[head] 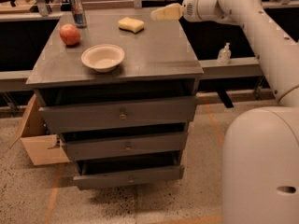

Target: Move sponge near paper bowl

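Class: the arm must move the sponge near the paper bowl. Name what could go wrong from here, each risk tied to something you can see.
1. The gripper hovers apart from the sponge, beside it; a low approach might push it toward the can instead of grasping it.
2. The paper bowl looks light; a sponge set down too close could nudge it toward the apple.

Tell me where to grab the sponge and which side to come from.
Grip the sponge across its narrower width, coming straight down: it lies flat and low on the cabinet top, with bare surface around it. The gripper hovers well above and to the right of it, so it must move across and down.
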Robot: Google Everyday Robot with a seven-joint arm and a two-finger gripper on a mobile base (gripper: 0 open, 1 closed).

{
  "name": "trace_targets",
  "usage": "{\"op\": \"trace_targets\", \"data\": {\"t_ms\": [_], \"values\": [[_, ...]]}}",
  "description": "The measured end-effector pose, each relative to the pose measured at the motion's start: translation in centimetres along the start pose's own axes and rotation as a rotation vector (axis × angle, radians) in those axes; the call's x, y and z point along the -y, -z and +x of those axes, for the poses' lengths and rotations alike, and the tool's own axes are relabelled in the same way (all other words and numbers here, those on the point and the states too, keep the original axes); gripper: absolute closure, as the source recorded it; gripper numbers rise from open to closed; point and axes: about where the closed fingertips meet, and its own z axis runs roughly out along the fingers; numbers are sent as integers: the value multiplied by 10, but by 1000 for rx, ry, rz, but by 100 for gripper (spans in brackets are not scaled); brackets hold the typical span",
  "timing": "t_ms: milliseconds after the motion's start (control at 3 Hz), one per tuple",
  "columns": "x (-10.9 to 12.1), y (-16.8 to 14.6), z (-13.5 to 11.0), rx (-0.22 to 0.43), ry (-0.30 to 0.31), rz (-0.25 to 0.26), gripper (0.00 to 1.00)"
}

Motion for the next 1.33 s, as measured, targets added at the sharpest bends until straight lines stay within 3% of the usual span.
{"op": "trace_targets", "data": {"t_ms": [333, 667, 1000, 1333], "values": [[-6, -37, 16, -33, 9, 12, 0], [-13, -75, 35, -59, 63, -9, 0], [-23, -99, 37, -23, 128, -54, 0], [-28, -115, 36, 24, 151, -86, 0]]}}
